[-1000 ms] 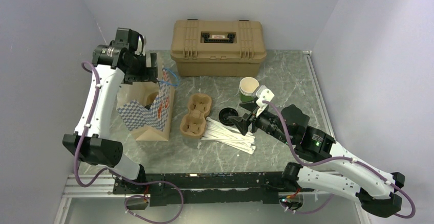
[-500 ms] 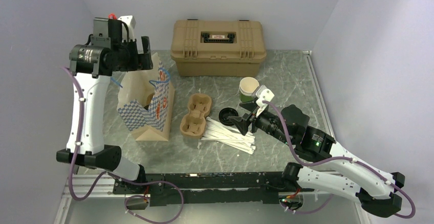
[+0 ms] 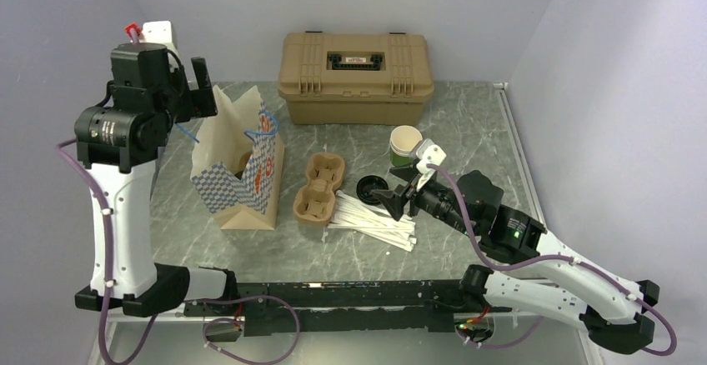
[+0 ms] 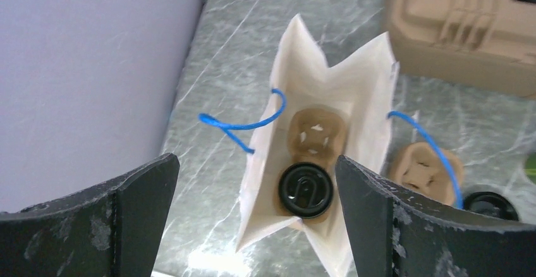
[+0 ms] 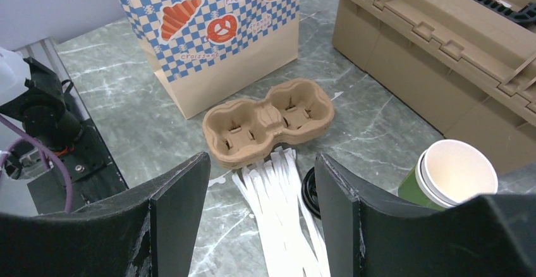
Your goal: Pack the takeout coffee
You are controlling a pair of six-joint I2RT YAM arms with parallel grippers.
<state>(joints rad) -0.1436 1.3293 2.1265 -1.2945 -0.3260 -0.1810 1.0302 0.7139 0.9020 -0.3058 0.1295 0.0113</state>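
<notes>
Sitting in paper bag (image 4: 297, 55), takeout coffee (image 4: 306, 190), seemingly in a tray (image 4: 316, 131), left hand (image 4: 256, 217) wide above, right hand (image 5: 260, 188) parted, empty

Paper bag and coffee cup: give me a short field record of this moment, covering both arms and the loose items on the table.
coffee cup: inside the paper bag, lid on, in one slot of a cup carrier; other slot empty
left gripper: above the bag's mouth, jaws open, empty
right gripper: high over the paper strips, jaws open, empty
on table: second carrier, loose lid, green cup, tan case
</notes>
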